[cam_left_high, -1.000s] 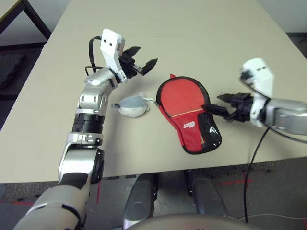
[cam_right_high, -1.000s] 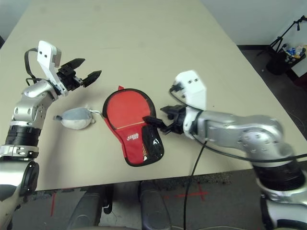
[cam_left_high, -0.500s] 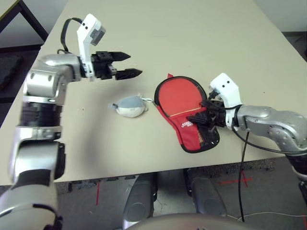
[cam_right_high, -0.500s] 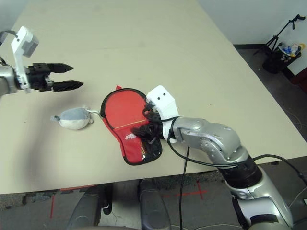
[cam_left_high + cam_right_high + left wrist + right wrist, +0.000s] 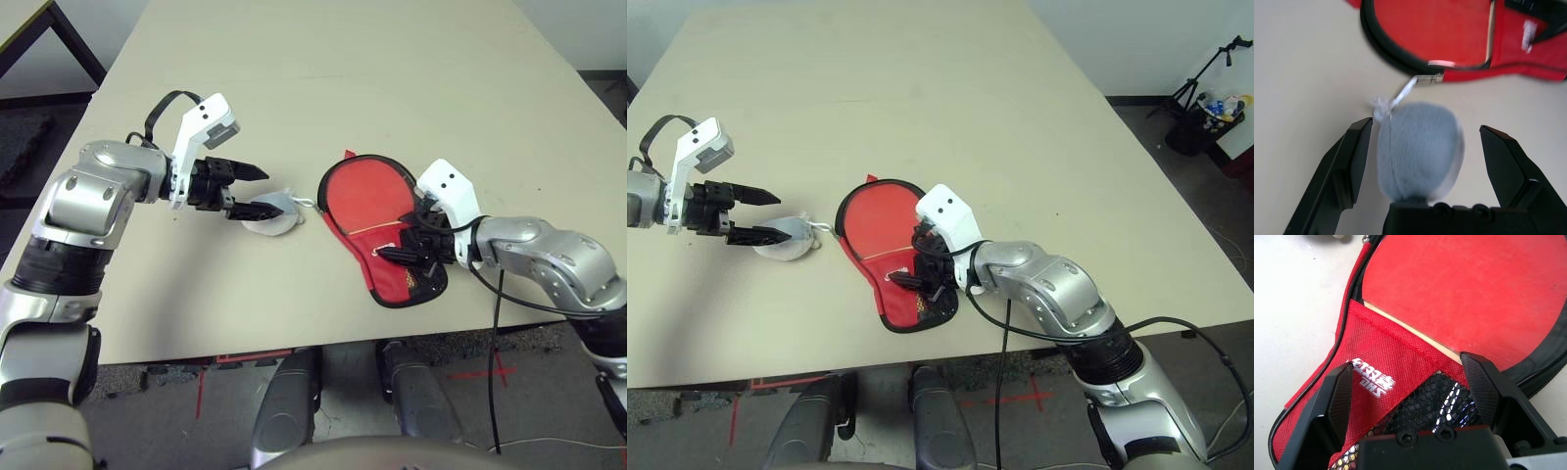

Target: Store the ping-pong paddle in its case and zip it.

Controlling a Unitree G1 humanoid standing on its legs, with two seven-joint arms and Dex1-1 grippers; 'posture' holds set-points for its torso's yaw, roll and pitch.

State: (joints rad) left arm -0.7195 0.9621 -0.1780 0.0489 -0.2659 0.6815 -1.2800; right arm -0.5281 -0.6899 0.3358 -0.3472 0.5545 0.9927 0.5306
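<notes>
Left end effector (image 5: 1422, 147) has swung down from above tabletop (image 5: 392, 88); fingers spread wide astride pom-pom (image 5: 1418, 147), nothing gripped. Right end effector (image 5: 1413, 382) has moved onto case (image 5: 392, 264) mesh end, fingers apart, empty. Ping-pong paddle (image 5: 1464, 289) already inside case; zipper undone. Zipping likely next.

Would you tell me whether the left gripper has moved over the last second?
Yes. The left gripper dropped toward the pom-pom, which now sits between its open fingers.
</notes>
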